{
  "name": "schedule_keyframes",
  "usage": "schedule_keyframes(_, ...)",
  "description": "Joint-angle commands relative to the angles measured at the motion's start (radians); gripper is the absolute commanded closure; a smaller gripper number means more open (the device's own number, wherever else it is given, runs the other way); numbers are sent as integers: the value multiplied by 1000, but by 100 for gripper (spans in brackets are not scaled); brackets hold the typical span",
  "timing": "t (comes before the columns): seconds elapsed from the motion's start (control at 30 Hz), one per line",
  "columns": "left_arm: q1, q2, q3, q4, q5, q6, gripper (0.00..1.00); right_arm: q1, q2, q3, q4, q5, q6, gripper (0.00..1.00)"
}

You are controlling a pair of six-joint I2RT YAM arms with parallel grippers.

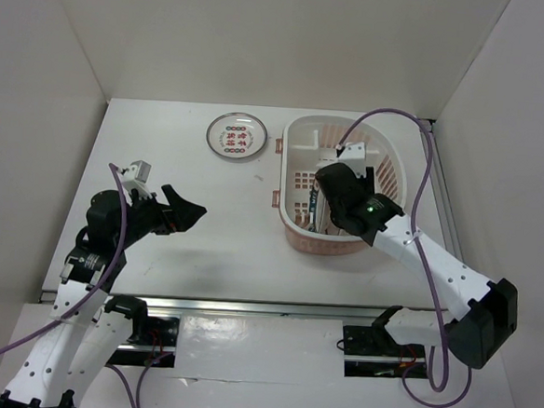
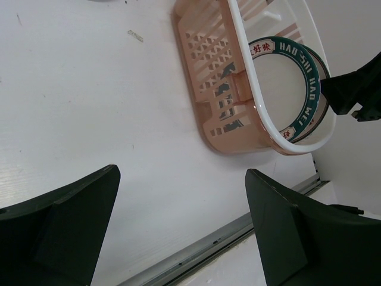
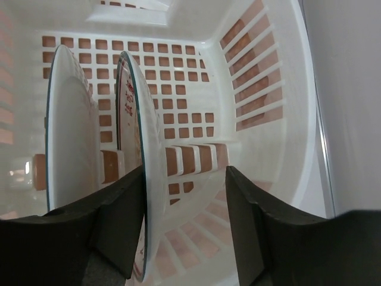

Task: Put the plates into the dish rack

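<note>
Inside the rack point(image 1: 300, 180), two plates point(image 3: 71, 131) stand on edge; right gripper point(image 3: 184, 179), jaws parted beside the second, holds nothing: release step. Third plate point(image 1: 237, 134) lies by the bench's point(image 1: 163, 159) far edge; next, probably, the empty, wide-open left gripper point(image 2: 181, 176) fetches it

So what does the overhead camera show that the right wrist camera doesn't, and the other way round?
Overhead only: a third plate lying flat on the table beside the dish rack, and the open left tool. Right wrist only: two plates close up, standing on edge side by side in the rack, the left plate, the right plate inside the open right tool. Both: the rack's slotted walls.
</note>
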Motion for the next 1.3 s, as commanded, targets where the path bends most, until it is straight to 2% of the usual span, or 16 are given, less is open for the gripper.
schedule_keyframes(0.0,-2,-11,32,48,-8,7,0,24,-9,95,-53,70,49,37)
schedule_keyframes(0.03,-2,-11,32,48,-8,7,0,38,-9,111,-96,93,69,35)
schedule_keyframes(0.17,-2,-1,23,38,-19,-2,0,73,1,227,-235,154,147,10)
schedule_keyframes(0.2,-2,-1,23,38,-19,-2,0,73,1,253,-271,167,169,0)
schedule_keyframes(0.37,-2,57,23,55,-48,-33,0,136,12,411,-453,231,281,0)
schedule_keyframes(0.43,-2,94,14,110,-57,-66,0,182,-3,458,-454,231,281,0)
schedule_keyframes(0.5,-2,156,-32,187,-48,-151,0,223,-44,458,-342,182,220,0)
schedule_keyframes(0.53,-2,181,-52,242,-37,-183,0,263,-66,401,-270,135,170,0)
schedule_keyframes(0.57,-2,210,-78,377,-23,-259,0,277,-118,368,-112,-16,66,0)
schedule_keyframes(0.63,-2,325,-142,516,-23,-326,0,297,-208,239,62,-219,-34,0)
schedule_keyframes(0.7,-2,437,-167,707,-23,-405,0,297,-247,177,222,-462,-53,0)
schedule_keyframes(0.73,-2,565,-167,778,-14,-425,0,297,-247,159,242,-511,-53,0)
schedule_keyframes(0.8,-2,688,-167,976,-14,-476,0,306,-258,148,243,-577,-43,0)
schedule_keyframes(0.87,-2,832,-156,1061,-55,-504,0,317,-285,123,252,-594,-33,0)
schedule_keyframes(0.97,-12,948,-130,1184,-101,-524,0,317,-311,114,240,-606,-33,0)
schedule_keyframes(1.27,-31,1359,78,1333,-244,-590,0,326,-270,114,204,-593,-105,0)
